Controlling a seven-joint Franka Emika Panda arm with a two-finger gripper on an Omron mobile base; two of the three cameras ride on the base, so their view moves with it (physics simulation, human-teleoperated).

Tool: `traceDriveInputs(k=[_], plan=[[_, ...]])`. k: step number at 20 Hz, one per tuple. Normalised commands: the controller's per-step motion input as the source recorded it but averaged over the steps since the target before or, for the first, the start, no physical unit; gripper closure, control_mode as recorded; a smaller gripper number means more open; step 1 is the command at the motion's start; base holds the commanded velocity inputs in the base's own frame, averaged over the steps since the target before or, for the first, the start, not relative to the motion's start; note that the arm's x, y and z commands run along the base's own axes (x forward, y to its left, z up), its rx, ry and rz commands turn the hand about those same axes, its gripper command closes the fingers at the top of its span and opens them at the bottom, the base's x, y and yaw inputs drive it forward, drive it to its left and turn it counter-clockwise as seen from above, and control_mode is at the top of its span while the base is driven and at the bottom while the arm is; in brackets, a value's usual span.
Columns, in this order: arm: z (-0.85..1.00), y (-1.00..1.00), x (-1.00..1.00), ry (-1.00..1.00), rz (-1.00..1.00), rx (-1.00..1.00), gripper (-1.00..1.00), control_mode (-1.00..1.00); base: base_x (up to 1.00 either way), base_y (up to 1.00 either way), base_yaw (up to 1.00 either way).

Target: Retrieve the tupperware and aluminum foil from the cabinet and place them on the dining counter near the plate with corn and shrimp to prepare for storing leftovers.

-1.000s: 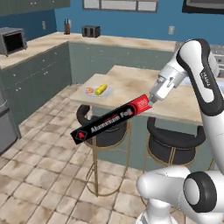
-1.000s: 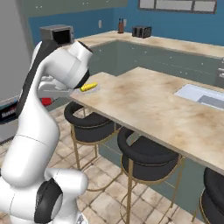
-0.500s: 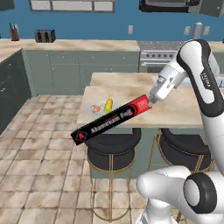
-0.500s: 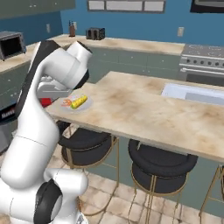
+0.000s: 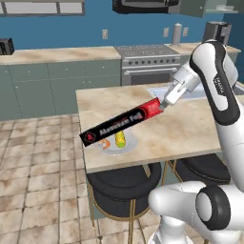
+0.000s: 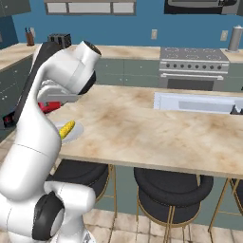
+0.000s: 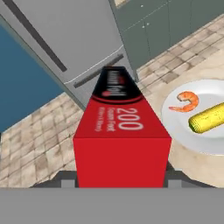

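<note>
The pincer [image 5: 163,103] grips the red end of the aluminum foil [image 5: 119,122] box, holding it in the air above the worktop [image 5: 190,128]. Its black end hangs over the plate [image 5: 129,143] carrying corn [image 5: 121,139] and shrimp [image 7: 185,101]. Stools [image 5: 121,183] stand below.

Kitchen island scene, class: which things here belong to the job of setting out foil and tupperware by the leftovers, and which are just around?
Part of the job:
- aluminum foil, held at its red end in the gripper jaws
- plate
- corn
- shrimp
- dining counter

Just around:
- stools
- stove
- sink
</note>
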Motion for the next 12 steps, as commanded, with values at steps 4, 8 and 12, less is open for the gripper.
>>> traceDriveInputs(k=[4, 8, 12], plan=[[-0.03, -0.2, 0.46, -0.39, -0.39, 0.0, 1.0, -1.0, 0.0, 0.0, 0.0], [-0.49, -0.36, 0.14, -0.41, -0.33, 0.0, 1.0, -1.0, 0.0, 0.0, 0.0], [-0.76, -0.3, 0.57, -0.09, -0.27, 0.0, 1.0, -1.0, 0.0, 0.0, 0.0]])
